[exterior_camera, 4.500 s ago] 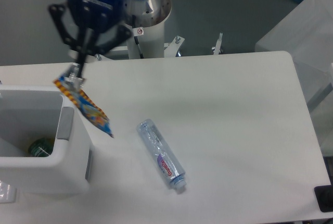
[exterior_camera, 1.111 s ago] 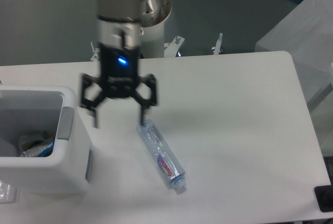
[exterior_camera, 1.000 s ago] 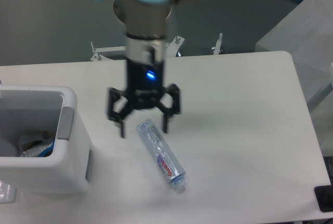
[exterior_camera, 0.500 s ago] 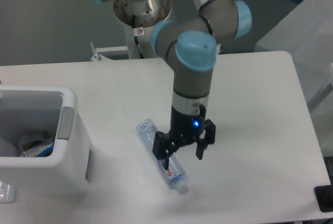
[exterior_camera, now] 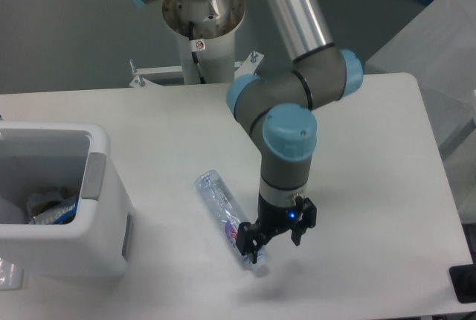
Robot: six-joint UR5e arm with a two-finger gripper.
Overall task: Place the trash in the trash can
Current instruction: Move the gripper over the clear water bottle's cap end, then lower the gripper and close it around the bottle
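White table (exterior_camera: 357, 149), on it a clear bottle (exterior_camera: 223, 212) and a white bin (exterior_camera: 82, 249).

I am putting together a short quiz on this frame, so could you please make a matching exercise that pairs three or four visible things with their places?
Things:
1. bottle
2. snack wrapper
3. trash can
4. claw

Places:
A. at the table's left edge
B. down over the bottle's cap end
C. inside the bin
D. lying on the tabletop

Pairs: 1-D, 2-C, 3-A, 4-B

A robotics lab: pedestal-mounted arm (exterior_camera: 297, 22), bare white table (exterior_camera: 357, 156), grey floor (exterior_camera: 67, 30).
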